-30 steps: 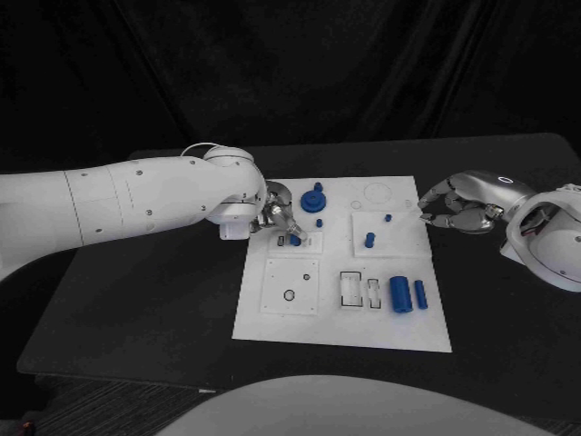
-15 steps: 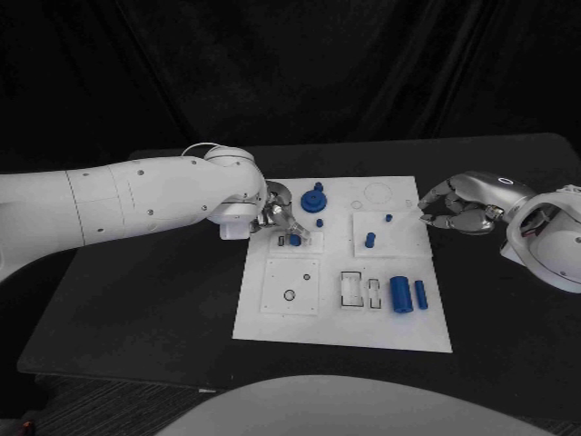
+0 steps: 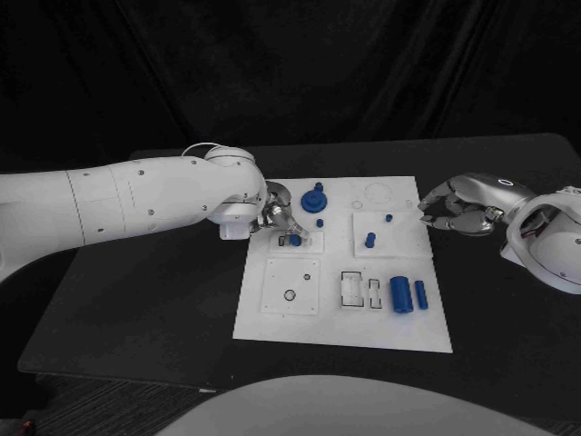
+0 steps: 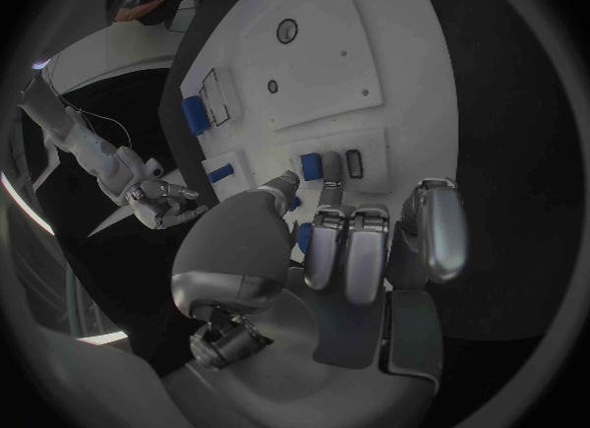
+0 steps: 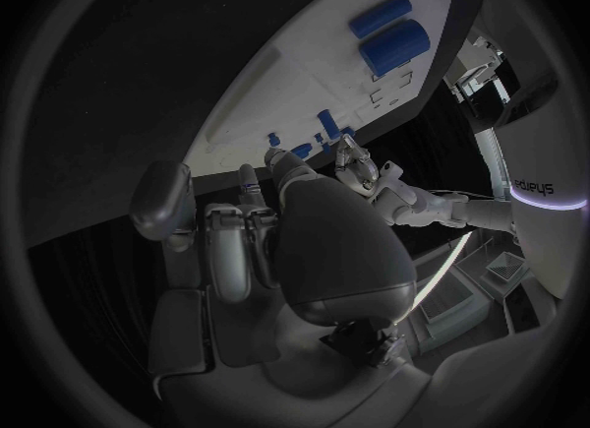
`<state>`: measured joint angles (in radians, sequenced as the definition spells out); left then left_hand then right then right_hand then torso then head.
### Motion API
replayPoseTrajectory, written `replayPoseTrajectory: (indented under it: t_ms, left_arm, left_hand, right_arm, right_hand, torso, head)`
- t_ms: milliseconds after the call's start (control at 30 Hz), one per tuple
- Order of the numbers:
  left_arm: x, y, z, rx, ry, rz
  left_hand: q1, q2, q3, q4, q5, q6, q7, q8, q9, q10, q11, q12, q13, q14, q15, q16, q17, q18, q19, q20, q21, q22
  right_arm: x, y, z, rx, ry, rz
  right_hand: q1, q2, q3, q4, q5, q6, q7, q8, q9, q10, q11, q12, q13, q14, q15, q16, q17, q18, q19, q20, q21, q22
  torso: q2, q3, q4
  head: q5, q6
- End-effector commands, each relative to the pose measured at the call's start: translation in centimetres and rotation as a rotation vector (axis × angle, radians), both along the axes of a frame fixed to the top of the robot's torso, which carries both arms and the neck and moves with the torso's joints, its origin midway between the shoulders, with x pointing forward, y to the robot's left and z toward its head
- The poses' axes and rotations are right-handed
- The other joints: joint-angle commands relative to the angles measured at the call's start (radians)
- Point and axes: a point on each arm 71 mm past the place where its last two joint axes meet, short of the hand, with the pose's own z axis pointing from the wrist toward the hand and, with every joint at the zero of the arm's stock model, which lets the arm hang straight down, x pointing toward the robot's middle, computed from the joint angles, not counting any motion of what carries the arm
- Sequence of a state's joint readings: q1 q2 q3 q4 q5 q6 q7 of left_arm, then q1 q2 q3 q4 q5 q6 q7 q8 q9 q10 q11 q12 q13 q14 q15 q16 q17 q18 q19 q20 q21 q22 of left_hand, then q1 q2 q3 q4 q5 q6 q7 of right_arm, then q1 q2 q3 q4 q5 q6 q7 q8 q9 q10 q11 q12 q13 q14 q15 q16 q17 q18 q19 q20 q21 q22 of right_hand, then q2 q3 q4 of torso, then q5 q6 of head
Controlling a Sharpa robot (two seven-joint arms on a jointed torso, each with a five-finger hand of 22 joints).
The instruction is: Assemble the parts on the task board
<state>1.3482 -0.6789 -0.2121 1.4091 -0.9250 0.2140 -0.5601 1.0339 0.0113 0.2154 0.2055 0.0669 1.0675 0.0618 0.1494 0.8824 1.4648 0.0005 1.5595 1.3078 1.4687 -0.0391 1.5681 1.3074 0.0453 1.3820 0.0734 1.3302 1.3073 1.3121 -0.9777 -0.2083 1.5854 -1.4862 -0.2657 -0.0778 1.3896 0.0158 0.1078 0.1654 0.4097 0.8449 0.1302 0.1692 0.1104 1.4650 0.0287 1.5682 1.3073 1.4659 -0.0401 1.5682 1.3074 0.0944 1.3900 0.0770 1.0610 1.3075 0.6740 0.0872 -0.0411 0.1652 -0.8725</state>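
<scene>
Nearest my body on the task board (image 3: 349, 331) lay two blue cylinders side by side, the thick cylinder (image 3: 400, 293) and, just beside it toward my right, the thin cylinder (image 3: 421, 292). Left of them on the board sat a white square plate with a small dark ring (image 3: 290, 295).

Farther out, my left hand (image 3: 276, 221) hung over the board's left part, its fingertips (image 4: 329, 192) down at a small blue part (image 3: 295, 241) seated in a white block; thumb and fingers closed in on that piece from two sides, pinching it. A short blue peg (image 3: 369, 240) stood on the square plate to the right of it.

My right hand (image 3: 456, 208) hovered over the black counter (image 3: 147, 300) at the board's right edge, fingers curled in with nothing in them.

At the board's far side stood the blue knobbed part (image 3: 314, 199).
</scene>
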Motion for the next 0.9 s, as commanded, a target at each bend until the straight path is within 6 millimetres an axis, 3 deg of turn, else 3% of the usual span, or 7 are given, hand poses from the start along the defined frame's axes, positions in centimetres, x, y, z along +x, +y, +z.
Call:
replayPoseTrajectory:
  t_ms: [33, 200, 300, 467, 900]
  left_arm:
    - [-0.11, -0.17, -0.1, -0.001, 0.007, -0.011]
    - [-0.12, -0.16, -0.1, -0.003, 0.008, -0.013]
    - [-0.12, -0.17, -0.1, -0.003, 0.008, -0.013]
    - [-0.13, -0.27, -0.1, -0.004, 0.008, -0.016]
    - [-0.01, -0.56, -0.08, -0.008, 0.002, -0.016]
  left_hand:
    - [0.003, 0.011, -0.012, -0.001, 0.006, 0.019, -0.005, 0.019, 0.01, 0.096, -0.002, 0.002, 0.254, 0.102, -0.001, 0.003, 0.263, 0.019, 0.001, 0.002, 0.001, 0.179]
    - [0.008, 0.012, -0.019, -0.003, 0.009, 0.029, -0.01, 0.034, 0.023, 0.096, -0.006, 0.003, 0.254, 0.102, -0.004, 0.003, 0.263, 0.019, 0.002, -0.001, 0.002, 0.179]
    - [0.014, 0.017, -0.035, -0.002, 0.01, 0.044, -0.022, 0.078, 0.066, 0.099, -0.016, 0.005, 0.256, 0.102, -0.013, 0.003, 0.263, 0.019, 0.004, -0.009, 0.004, 0.18]
    - [0.017, 0.02, -0.046, 0.0, 0.01, 0.046, -0.027, 0.102, 0.093, 0.099, -0.021, 0.005, 0.257, 0.102, -0.017, 0.003, 0.263, 0.018, 0.006, -0.014, 0.005, 0.18]
    - [0.009, 0.027, -0.071, 0.017, -0.003, 0.04, -0.034, 0.143, 0.143, 0.102, -0.027, 0.007, 0.259, 0.102, -0.023, 0.003, 0.263, 0.017, 0.009, -0.02, 0.008, 0.181]
  right_arm:
    - [0.0, -0.12, -0.14, -0.006, 0.006, -0.012]
    - [0.0, -0.12, -0.15, -0.006, 0.007, -0.012]
    - [0.01, -0.11, -0.16, -0.007, 0.007, -0.012]
    - [0.01, -0.11, -0.16, -0.007, 0.008, -0.012]
    - [0.02, -0.16, -0.17, -0.008, 0.008, -0.013]
  right_hand:
    - [0.003, -0.009, 0.008, -0.001, 0.004, 0.002, 0.0, -0.006, -0.001, 0.106, 0.007, 0.003, 0.263, 0.105, 0.01, 0.003, 0.263, 0.006, -0.006, 0.0, -0.009, 0.13]
    - [0.003, -0.009, 0.008, -0.001, 0.004, 0.002, 0.0, -0.006, -0.001, 0.106, 0.007, 0.003, 0.263, 0.105, 0.01, 0.003, 0.263, 0.006, -0.006, 0.0, -0.009, 0.13]
    - [0.003, -0.009, 0.008, -0.001, 0.004, 0.002, 0.0, -0.006, -0.001, 0.106, 0.007, 0.003, 0.263, 0.105, 0.01, 0.003, 0.263, 0.006, -0.006, 0.0, -0.009, 0.13]
    - [0.003, -0.009, 0.008, -0.001, 0.004, 0.002, 0.0, -0.006, -0.001, 0.106, 0.007, 0.003, 0.263, 0.105, 0.01, 0.003, 0.263, 0.006, -0.006, 0.0, -0.009, 0.13]
    - [0.002, -0.009, 0.009, 0.0, 0.004, 0.001, 0.001, -0.006, -0.002, 0.106, 0.007, 0.003, 0.263, 0.105, 0.01, 0.003, 0.263, 0.006, -0.007, 0.0, -0.011, 0.129]
  torso:
    - [0.0, 0.0003, -0.0001]
    - [0.0, 0.0005, 0.0001]
    - [0.0, 0.0002, -0.0003]
    - [0.0, -0.0002, -0.0001]
    - [0.0, 0.0, 0.0002]
  head:
    - [0.0, 0.0]
    - [0.001, 0.0]
    - [0.003, 0.0]
    - [0.005, 0.0]
    - [0.004, 0.0]
